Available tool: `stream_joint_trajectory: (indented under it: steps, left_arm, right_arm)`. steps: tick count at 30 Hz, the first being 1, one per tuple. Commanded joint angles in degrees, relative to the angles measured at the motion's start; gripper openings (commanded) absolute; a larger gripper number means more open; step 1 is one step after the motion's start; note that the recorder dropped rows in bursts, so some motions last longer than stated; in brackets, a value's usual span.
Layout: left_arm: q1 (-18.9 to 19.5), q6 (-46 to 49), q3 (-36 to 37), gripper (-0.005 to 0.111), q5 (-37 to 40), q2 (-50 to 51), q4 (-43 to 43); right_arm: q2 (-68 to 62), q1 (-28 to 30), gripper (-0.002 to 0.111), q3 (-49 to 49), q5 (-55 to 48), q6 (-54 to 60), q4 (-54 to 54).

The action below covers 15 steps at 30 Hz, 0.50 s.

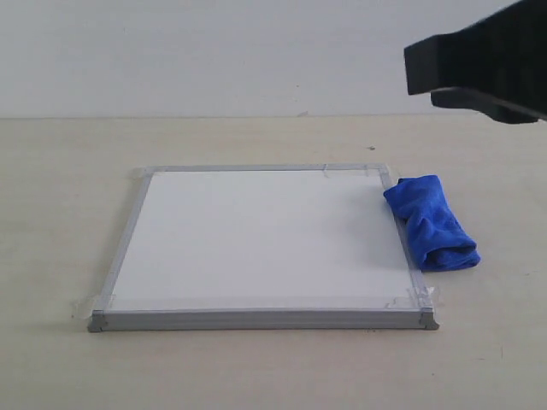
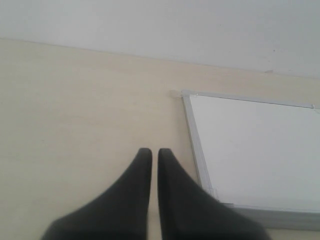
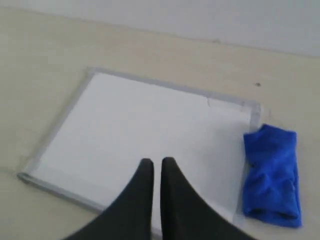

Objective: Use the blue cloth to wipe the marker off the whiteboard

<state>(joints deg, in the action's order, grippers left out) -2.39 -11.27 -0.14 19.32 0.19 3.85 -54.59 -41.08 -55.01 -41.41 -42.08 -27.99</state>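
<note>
The whiteboard (image 1: pixel 265 243) lies flat on the table, white with a grey frame; no marker line shows on it in any view. The blue cloth (image 1: pixel 432 223) lies bunched on the table, touching the board's right edge; it also shows as the blue cloth (image 3: pixel 272 175) in the right wrist view beside the whiteboard (image 3: pixel 145 130). My right gripper (image 3: pixel 157 161) hangs high above the board, shut and holding nothing; part of that arm (image 1: pixel 483 64) shows at the upper right. My left gripper (image 2: pixel 151 151) is shut and empty over bare table, left of the whiteboard (image 2: pixel 255 150).
The light wooden table (image 1: pixel 51 196) runs to a pale wall (image 1: pixel 214 51) behind. Clear tape bits (image 1: pixel 410 299) hold the board's corners.
</note>
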Motion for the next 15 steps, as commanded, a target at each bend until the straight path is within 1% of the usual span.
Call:
stream_joint_trajectory:
  steps: [1, 4, 7, 10, 13, 15]
  left_arm:
    - [0.07, -0.53, 0.14, 0.004, -0.41, -0.19, -0.17]
    - [0.07, -0.53, 0.14, 0.004, -0.41, -0.19, -0.17]
    - [0.07, -0.53, 0.14, 0.004, -0.41, -0.19, -0.17]
    - [0.07, -0.53, 0.14, 0.004, -0.41, -0.19, -0.17]
    - [0.07, -0.53, 0.14, 0.004, -0.41, -0.19, -0.17]
    - [0.07, -0.53, 0.14, 0.004, -0.41, -0.19, -0.17]
  right_arm:
    - [6.13, 7.89, 0.0, 12.86, 23.13, -0.07, 0.9]
    - [12.11, 13.64, 0.0, 22.52, 35.28, -0.07, 2.72]
    - [18.39, 19.25, 0.0, 31.38, 43.31, -0.21, 2.72]
    - [25.23, 24.08, 0.0, 39.23, 45.3, -2.79, 3.24]
    - [32.96, 28.01, 0.0, 45.41, 45.59, -6.55, 4.05]
    - [37.47, 30.0, 0.0, 49.06, 46.98, -7.14, 4.05]
